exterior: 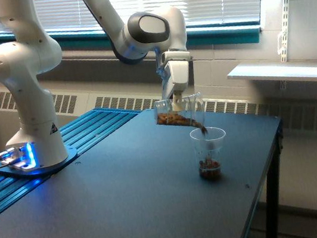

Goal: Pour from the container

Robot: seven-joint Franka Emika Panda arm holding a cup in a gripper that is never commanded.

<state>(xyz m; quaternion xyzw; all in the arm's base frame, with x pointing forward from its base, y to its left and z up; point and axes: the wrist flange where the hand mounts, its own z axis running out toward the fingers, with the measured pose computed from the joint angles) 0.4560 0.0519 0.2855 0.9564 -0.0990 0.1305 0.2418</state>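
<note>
Two clear cups in shot; the container (pixel 178 113) is held in the air by the gripper (pixel 176 99), jaws clamped on its wall from above; it lies tipped nearly on its side, long axis close to level, mouth toward the exterior view's right and slightly down, base toward the left; brown pieces sit along its lower wall, a thin stream drops from its lip; receiving cup (pixel 210 153) stands upright on the dark table (pixel 101 212) just below the mouth, brown pile at its bottom; white arm base (pixel 30 103) at left.
</note>
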